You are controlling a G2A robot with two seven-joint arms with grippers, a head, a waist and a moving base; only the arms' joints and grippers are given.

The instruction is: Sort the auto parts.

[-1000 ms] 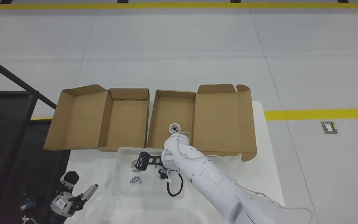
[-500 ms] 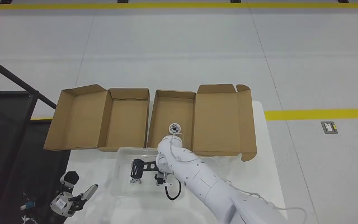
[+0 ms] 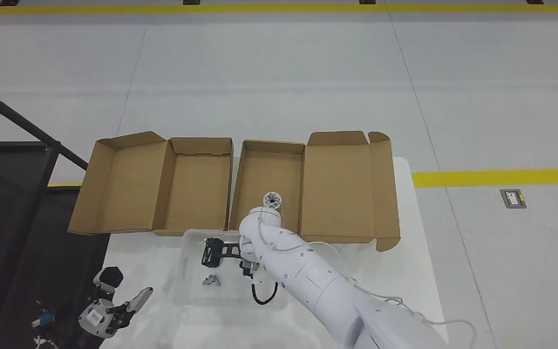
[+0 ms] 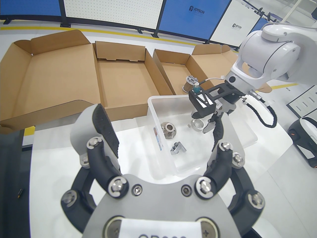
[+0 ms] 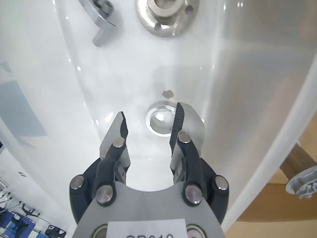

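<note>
Metal ring (image 5: pixel 160 105) lies flat on the floor of the clear bin (image 5: pixel 260 75), below the spread fingers of the right gripper (image 5: pixel 151 111) and closer to one of them; I cannot tell whether they touch. Nothing is gripped. A flanged hub (image 5: pixel 178 25) and an L-shaped bracket (image 5: pixel 99 13) lie further along the same bin floor, apart from each other and from the ring. The bin stands on the table (image 3: pixel 410 262), just in front of two open cardboard boxes; the right box (image 3: pixel 266 170) holds one small round part (image 3: pixel 273 200). The left gripper (image 4: pixel 158 117) hangs well apart from the bin, fingers spread, holding nothing.
</note>
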